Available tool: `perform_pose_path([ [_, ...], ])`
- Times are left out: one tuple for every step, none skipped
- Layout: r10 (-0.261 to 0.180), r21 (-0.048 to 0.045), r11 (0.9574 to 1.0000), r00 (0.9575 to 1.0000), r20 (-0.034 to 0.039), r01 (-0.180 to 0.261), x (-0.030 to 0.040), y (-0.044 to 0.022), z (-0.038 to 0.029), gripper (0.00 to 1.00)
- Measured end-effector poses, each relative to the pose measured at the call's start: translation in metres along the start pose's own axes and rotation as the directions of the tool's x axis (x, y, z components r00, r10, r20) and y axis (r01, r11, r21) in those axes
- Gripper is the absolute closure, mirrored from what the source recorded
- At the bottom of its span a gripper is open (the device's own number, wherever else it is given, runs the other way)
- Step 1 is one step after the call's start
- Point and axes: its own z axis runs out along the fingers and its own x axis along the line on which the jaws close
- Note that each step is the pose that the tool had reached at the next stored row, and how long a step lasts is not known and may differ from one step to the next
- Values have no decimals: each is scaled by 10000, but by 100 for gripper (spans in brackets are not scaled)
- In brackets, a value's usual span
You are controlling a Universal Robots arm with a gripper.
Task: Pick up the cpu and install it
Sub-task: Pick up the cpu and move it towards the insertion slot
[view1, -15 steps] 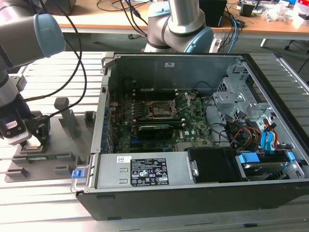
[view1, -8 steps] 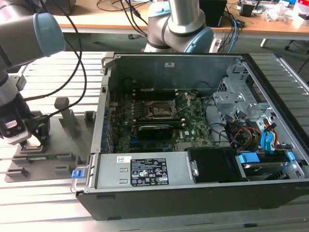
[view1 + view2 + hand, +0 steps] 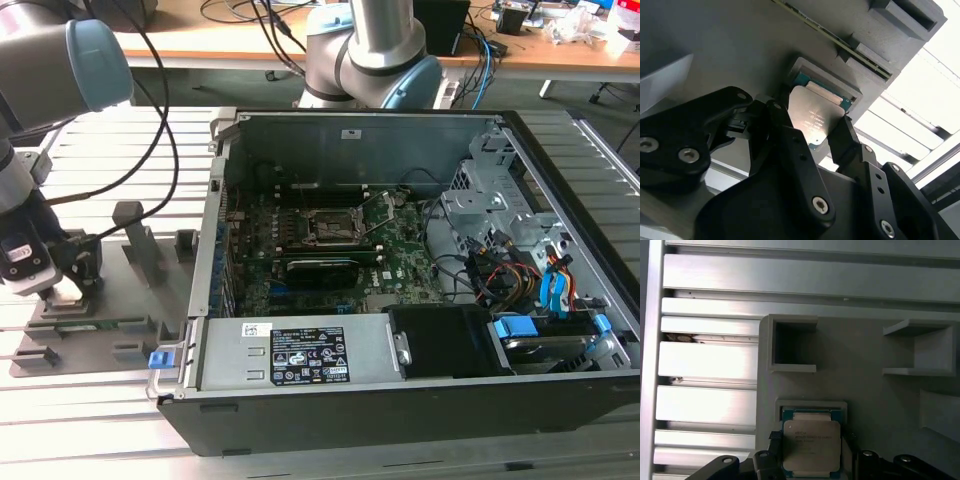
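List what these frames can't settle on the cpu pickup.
- Second wrist view: one corner of the silver-grey square metal-topped cpu, behind the black gripper.
- Both wrist views: pocket floor of the grey moulded plastic holder, covered by the cpu.
- Exterior view: contacts of the black square motherboard socket, too small.

The cpu (image 3: 811, 445), a square silver-topped chip edged in green, lies flat in the grey holder's (image 3: 870, 405) recess.

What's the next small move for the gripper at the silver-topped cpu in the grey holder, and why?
Probably lift it out if it's clamped, or else close on its side edges first: the black gripper straddles the silver-topped square cpu, seated in a recess of the grey plastic holder; whether it's clamped can't be told.
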Motion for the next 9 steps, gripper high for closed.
perform_pose_path([
  [0, -1, 10000, 10000, 1, 0, 0, 0, -6, 45],
  [0, 0, 10000, 10000, 0, 0, 0, 0, -21, 45],
  [0, 1, 10000, 10000, 0, 0, 0, 0, -35, 45],
  [0, 0, 10000, 10000, 0, 0, 0, 0, -47, 45],
  [0, -1, 10000, 10000, 1, 0, 0, 1, -58, 45],
  [0, 0, 10000, 10000, 0, 0, 0, 1, -76, 45],
  [0, 0, 10000, 10000, 0, 0, 1, 1, -89, 45],
  [0, 0, 10000, 10000, 0, 0, 1, 1, -99, 45],
  [0, 0, 10000, 10000, 0, 0, 1, 1, -114, 45],
])
